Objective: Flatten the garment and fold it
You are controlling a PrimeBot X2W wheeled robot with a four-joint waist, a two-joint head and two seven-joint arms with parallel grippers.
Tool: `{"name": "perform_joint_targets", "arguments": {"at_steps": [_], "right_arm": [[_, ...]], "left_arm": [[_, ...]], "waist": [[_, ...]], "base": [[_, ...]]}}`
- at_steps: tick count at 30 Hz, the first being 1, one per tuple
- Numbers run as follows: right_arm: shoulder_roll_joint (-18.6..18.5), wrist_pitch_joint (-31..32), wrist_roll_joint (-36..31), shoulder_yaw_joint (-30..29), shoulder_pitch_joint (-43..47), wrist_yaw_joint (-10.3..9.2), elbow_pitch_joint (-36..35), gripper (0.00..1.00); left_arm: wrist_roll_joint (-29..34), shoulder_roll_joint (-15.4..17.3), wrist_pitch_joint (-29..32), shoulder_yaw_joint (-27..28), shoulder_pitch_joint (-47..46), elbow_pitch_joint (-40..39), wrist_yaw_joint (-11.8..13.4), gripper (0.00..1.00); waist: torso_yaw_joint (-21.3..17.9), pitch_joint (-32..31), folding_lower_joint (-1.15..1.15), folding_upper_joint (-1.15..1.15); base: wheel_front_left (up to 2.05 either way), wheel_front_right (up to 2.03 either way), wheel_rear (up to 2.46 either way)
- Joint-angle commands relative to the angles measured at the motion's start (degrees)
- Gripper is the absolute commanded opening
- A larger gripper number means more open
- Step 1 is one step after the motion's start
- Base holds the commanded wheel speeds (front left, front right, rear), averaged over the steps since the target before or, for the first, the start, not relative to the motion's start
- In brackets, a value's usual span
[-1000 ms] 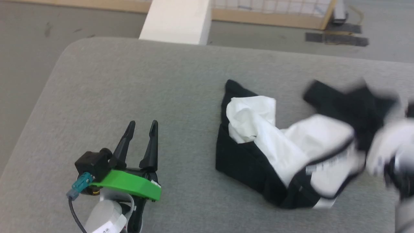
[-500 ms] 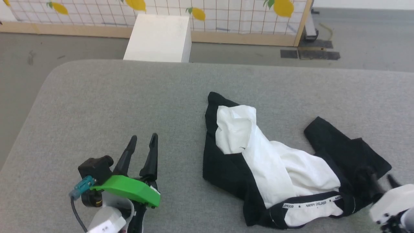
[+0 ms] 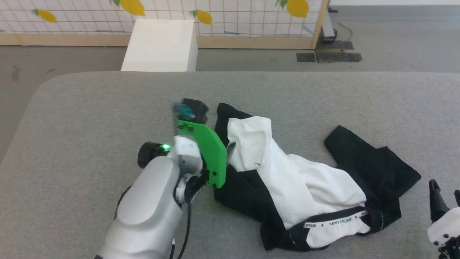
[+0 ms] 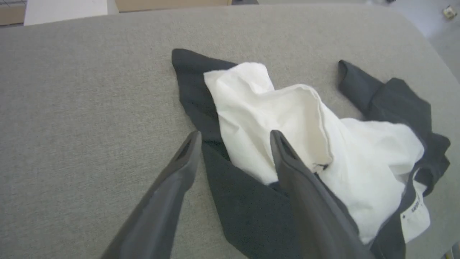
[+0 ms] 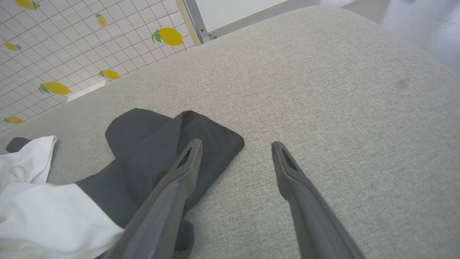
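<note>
Over the garment's left edge, left hand (image 4: 233, 138) spread wide (empty); right hand (image 5: 237, 144) also spread wide and empty, but over bare table to the garment's right

Grey fabric-covered desk (image 3: 90, 108) with rounded corners, across the lower two thirds of the head view. Beyond its far edge, upper left, a plain white block (image 3: 158, 45), base hidden behind the desk. Behind the block, along the top of the frame, a white grid screen (image 3: 244, 18) printed with yellow lemons (image 3: 297, 7), set in a pale wooden frame (image 3: 251, 42). Grey floor (image 3: 395, 32) at upper right, with dark patches (image 3: 337, 57) lying flat near the frame's upright
</note>
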Motion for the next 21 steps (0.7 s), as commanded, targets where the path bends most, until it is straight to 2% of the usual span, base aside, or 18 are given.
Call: {"name": "perform_joint_targets", "arguments": {"at_steps": [1,6,11,12,13,18,21], "right_arm": [[0.0,-0.1,0.4,0.5,-1.1,-0.08,0.3,1.00],[0.0,-1.2,0.7,1.7,-1.4,-0.08,1.7,1.00],[0.0,-2.0,0.3,2.0,-1.6,-0.08,2.3,1.00],[0.0,-2.0,0.1,2.1,-1.7,-0.08,2.3,1.00],[0.0,-2.1,0.2,2.1,-1.9,-0.08,2.3,1.00],[0.0,-2.4,0.1,2.4,-2.3,-0.08,2.7,1.00],[0.0,-2.4,0.0,2.8,-2.2,-0.08,2.9,1.00]], "left_arm": [[1.3,0.4,2.6,-1.5,-1.2,1.3,0.4,1.00],[4.5,1.8,11.1,-6.0,-3.5,5.4,0.9,1.00],[4.2,2.0,12.7,-5.9,-3.3,6.9,1.9,1.00],[3.7,2.0,13.0,-5.9,-3.1,7.1,1.6,0.45],[2.9,1.7,12.7,-5.4,-2.9,7.0,1.4,0.00],[-0.8,0.5,10.3,-3.4,-2.1,7.1,0.0,0.00],[-3.0,0.0,5.9,-0.3,-2.6,6.6,0.8,0.00]], "waist": [[-1.6,1.3,0.00,-0.01],[-3.7,2.8,0.00,-0.01],[-3.9,3.7,0.00,-0.01],[-3.8,3.8,0.00,-0.01],[-3.6,3.9,0.00,-0.01],[-1.9,3.5,0.00,-0.01],[-0.7,3.0,0.00,-0.01]], "base": [[0.00,0.00,0.00],[0.00,0.00,0.00],[0.00,0.00,0.00],[0.00,0.00,0.00],[0.00,0.00,0.00],[0.00,0.00,0.00],[0.00,0.00,0.00]]}}
